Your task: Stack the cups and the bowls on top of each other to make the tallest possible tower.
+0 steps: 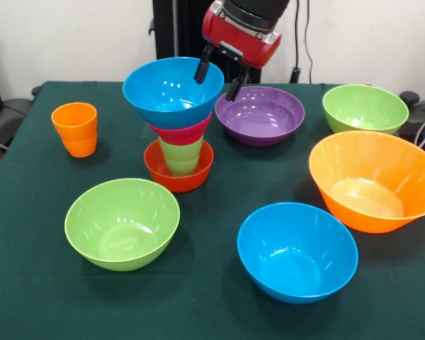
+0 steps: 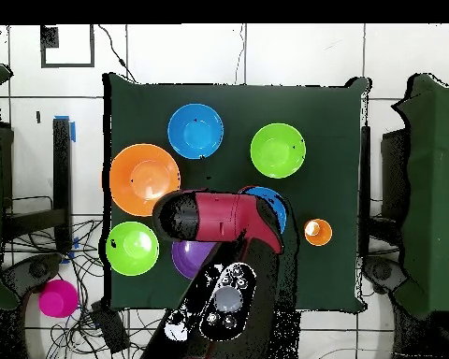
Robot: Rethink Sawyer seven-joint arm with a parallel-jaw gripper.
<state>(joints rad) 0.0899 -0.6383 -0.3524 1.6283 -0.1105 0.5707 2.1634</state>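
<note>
At the right rim of the tower's blue bowl, your gripper hangs with fingers apart; glossy, light, slippery plastic; pinch the 1 rim, gently.

Front view: my camera sits across the surface from the arm, facing it, close and angled down, so the near edge is cropped. Overhead view: my second camera looks straight down from higher up, arm base at the bottom, taking in the whole surface and surrounding floor. Both views share the surface top, turned half round between them.
</note>
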